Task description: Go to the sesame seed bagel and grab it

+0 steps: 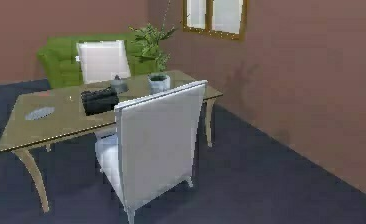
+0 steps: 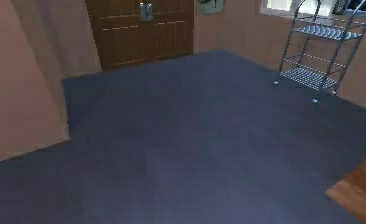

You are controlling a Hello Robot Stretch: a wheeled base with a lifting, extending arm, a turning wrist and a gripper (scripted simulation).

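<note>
Nearest you, a white chair [image 1: 156, 140] hides part of the wooden table [image 1: 21, 128]. On the table lie a dark boxy thing [image 1: 101, 101] and a pale flat disc [image 1: 39, 113]. You cannot pick out the bagel among them. Beyond stand a potted plant [image 1: 159, 80] and a green sofa [image 1: 61, 55]. You cannot tell how the jaws stand.

Desk [image 1: 53, 132] and its load.
A potted plant [image 1: 159, 82], a dark boxy object [image 1: 99, 101] and a grey round dish [image 1: 39, 113] rest on top.
</note>
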